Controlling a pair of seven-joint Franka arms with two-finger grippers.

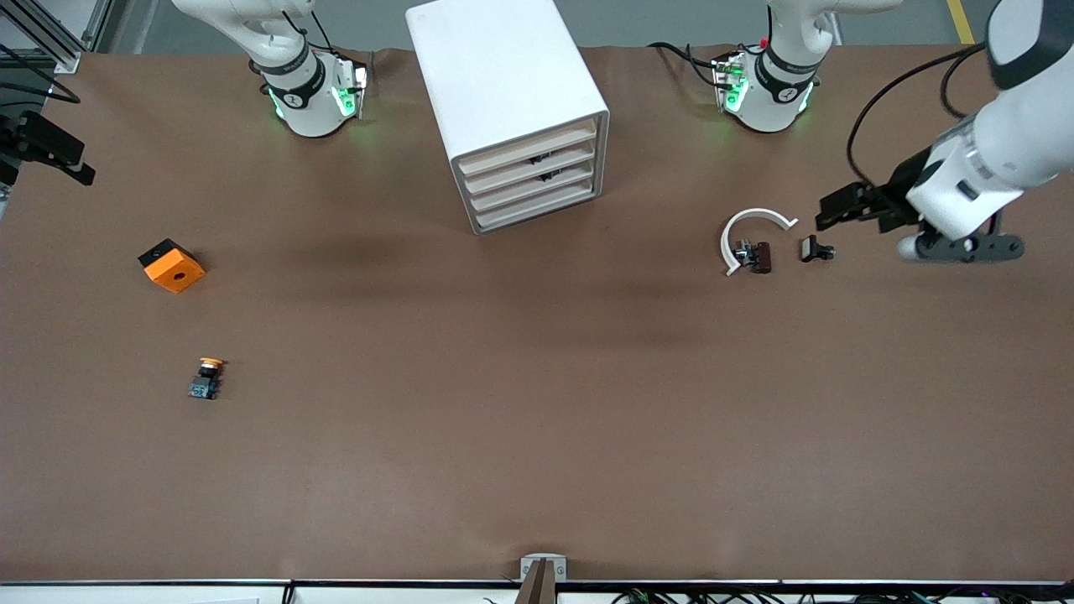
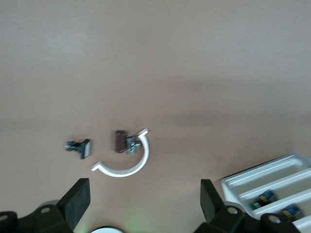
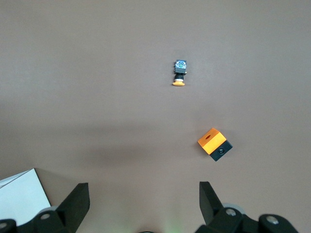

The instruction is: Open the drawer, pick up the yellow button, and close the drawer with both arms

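The white drawer cabinet [image 1: 512, 109] stands mid-table between the arm bases, and its several drawers [image 1: 537, 180] all sit pushed in. Small blue parts [image 2: 265, 196] show inside two of them. A button [image 1: 206, 379] with a yellow-orange cap lies on the bare table toward the right arm's end; the right wrist view has the same button [image 3: 180, 72]. My left gripper [image 1: 832, 210] hangs open and empty over the table toward the left arm's end, beside the clip parts; in its own view the left gripper [image 2: 143, 183] holds nothing. My right gripper [image 3: 142, 187] is open, empty and high over the table.
An orange block [image 1: 172, 265] with a round hole lies farther from the front camera than the button. A white arc [image 1: 751, 225] with dark clip parts [image 1: 758, 256] and a small black part [image 1: 815, 249] lie close to the left gripper. Black equipment [image 1: 46, 147] juts in at the right arm's end.
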